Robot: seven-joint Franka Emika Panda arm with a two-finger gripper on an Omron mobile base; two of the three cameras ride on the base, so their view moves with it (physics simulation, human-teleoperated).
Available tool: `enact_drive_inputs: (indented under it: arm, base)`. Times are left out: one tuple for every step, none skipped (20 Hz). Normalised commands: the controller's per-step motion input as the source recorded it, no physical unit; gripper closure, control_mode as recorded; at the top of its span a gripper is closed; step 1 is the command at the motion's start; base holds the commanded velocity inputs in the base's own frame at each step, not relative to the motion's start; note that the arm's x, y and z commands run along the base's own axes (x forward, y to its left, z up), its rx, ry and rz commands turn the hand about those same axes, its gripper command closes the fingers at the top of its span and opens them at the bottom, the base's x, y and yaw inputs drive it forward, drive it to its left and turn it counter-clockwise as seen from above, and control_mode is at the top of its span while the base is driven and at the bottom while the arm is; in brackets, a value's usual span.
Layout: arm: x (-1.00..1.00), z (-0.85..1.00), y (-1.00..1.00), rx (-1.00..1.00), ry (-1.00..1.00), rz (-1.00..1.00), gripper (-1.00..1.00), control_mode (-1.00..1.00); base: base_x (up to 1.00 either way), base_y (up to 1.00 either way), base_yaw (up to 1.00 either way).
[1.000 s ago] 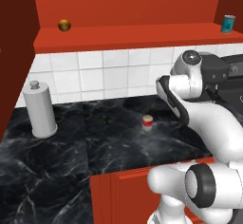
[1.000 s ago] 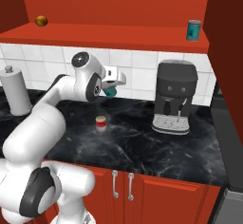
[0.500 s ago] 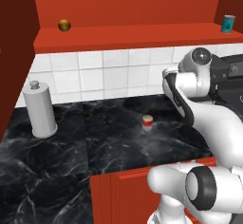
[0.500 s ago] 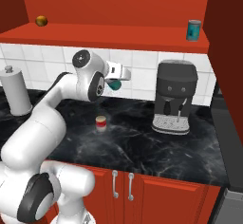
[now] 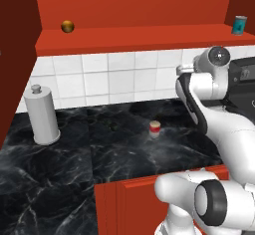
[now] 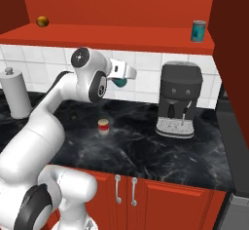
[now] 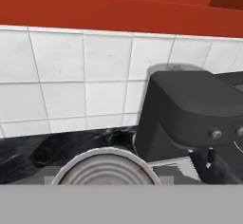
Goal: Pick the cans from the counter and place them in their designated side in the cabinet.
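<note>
A teal can [image 6: 120,82] sits clamped in the gripper [image 6: 122,78], raised above the counter [image 6: 146,141] at the centre-left of the right base view, just below the front edge of the cabinet [image 6: 121,34] shelf; the jaws are drawn in tight on its body, and in the hand view its ringed silvery top [image 7: 105,171] fills the bottom centre of the frame. A second teal can [image 6: 198,30] stands upright on the cabinet shelf at the upper right of the right base view, and shows again at the upper right corner of the left base view [image 5: 239,25]. A red can with a cream top [image 6: 103,126] stands upright on the black marble, left of centre in the right base view and near the centre of the left base view [image 5: 155,128], well apart from the held can and below it. On the far left end of the shelf rests a small golden-brown ball [image 6: 42,21], at the upper left of both base views [image 5: 67,26]. A black coffee machine [image 6: 180,99] stands on the counter against the white tiled wall [image 6: 146,78], right of centre in the right base view, and takes up the right half of the hand view [image 7: 190,118]. A tall grey cylinder with a knob [image 5: 42,115] stands at the left edge of the counter, touching nothing else.
</note>
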Motion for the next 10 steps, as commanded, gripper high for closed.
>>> enact_drive_inputs:
  arm:
    - [-0.12,0.38,-0.10,0.06,0.00,-0.03,1.00,-1.00]
    - [-0.09,0.36,-0.09,0.04,-0.01,-0.04,1.00,-1.00]
    - [-0.04,0.36,-0.08,0.03,0.00,-0.04,1.00,-1.00]
    - [0.00,0.36,-0.07,0.03,0.00,-0.04,1.00,-1.00]
    - [0.00,0.36,-0.06,0.02,0.00,-0.04,1.00,-1.00]
    - [0.00,0.39,-0.08,0.01,0.00,-0.03,1.00,-1.00]
    - [0.00,0.38,-0.07,0.00,0.00,-0.03,1.00,-1.00]
    - [0.00,0.38,-0.05,0.00,0.00,-0.03,1.00,-1.00]
    - [0.00,0.36,-0.04,0.00,0.00,-0.04,1.00,-1.00]
    - [0.00,0.35,-0.04,0.00,0.00,-0.04,1.00,-1.00]
  base:
    - [0.00,0.00,0.00]
    - [0.00,0.00,0.00]
    - [0.00,0.00,0.00]
    - [0.00,0.00,0.00]
    - [0.00,0.00,0.00]
    - [0.00,0.00,0.00]
    - [0.00,0.00,0.00]
    - [0.00,0.00,0.00]
    - [0.00,0.00,0.00]
    - [0.00,0.00,0.00]
